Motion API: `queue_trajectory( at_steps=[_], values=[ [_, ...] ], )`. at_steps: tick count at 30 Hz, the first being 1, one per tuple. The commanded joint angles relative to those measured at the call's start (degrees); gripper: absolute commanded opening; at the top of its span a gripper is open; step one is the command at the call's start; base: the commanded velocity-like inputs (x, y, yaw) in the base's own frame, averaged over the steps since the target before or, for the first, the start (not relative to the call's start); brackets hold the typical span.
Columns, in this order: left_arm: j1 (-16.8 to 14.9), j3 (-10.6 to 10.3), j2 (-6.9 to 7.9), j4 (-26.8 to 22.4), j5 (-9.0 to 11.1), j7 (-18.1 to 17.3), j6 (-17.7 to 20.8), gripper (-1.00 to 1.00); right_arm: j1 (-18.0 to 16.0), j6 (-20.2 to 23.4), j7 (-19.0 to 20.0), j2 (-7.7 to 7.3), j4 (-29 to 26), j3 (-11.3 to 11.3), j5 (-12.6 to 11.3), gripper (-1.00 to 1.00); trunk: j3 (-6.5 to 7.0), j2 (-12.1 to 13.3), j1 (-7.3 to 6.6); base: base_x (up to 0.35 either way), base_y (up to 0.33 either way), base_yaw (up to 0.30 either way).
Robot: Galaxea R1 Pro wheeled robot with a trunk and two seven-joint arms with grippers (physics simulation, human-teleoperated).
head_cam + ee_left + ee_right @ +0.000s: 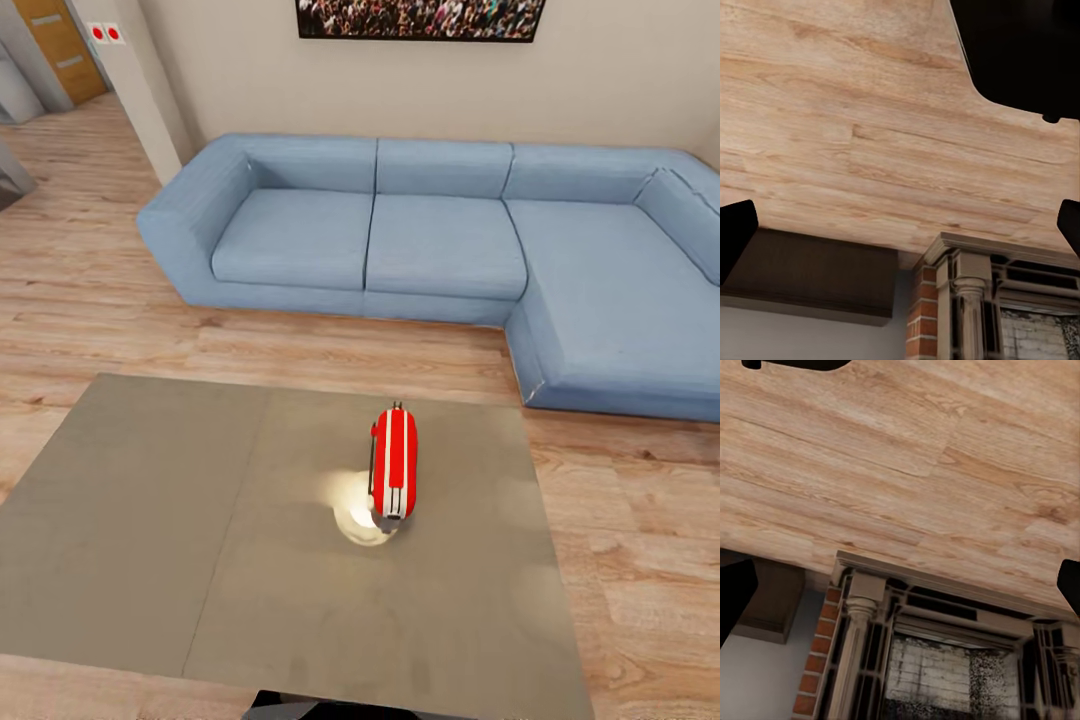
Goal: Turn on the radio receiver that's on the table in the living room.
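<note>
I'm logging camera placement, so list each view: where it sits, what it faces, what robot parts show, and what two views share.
Head view: high on the robot, looking down over the grey-taupe glossy table, red white-striped radio and blue L-shaped sofa.
Left wrist view: faces wood plank floor; dark fingertips at the edges.
Right wrist view: faces floor, brick fireplace; dark fingertips.
Both wrist views share floor and fireplace.

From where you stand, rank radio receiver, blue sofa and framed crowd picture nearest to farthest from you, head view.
1. Radio receiver, on the table, right of centre.
2. Blue sofa, beyond the table.
3. Framed crowd picture, on the wall behind the sofa.
</note>
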Motion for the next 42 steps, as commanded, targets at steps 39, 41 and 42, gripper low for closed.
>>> queue_trajectory(
  at_steps=[39, 41, 42],
  values=[
    [0.0, 0.0, 0.01, 0.0, 0.0, 0.0, 0.0, 1.00, 0.0, 0.0, 0.0, 0.07, 0.0, 0.0, 0.2, 1.00, -3.65, 0.0, 0.00, 0.000, 0.000, 0.000],
    [0.0, 0.0, 0.02, 0.0, 0.0, 0.0, 0.0, 1.00, 0.0, 0.0, 0.0, 0.07, 0.0, 0.0, 0.2, 1.00, -3.83, 0.0, 0.00, 0.000, 0.000, 0.000],
    [0.0, 0.0, 0.01, 0.0, 0.0, 0.0, 0.0, 1.00, 0.0, 0.0, 0.0, 0.07, 0.0, 0.0, 0.3, 1.00, -3.93, 0.0, 0.00, 0.000, 0.000, 0.000]
  ],
)
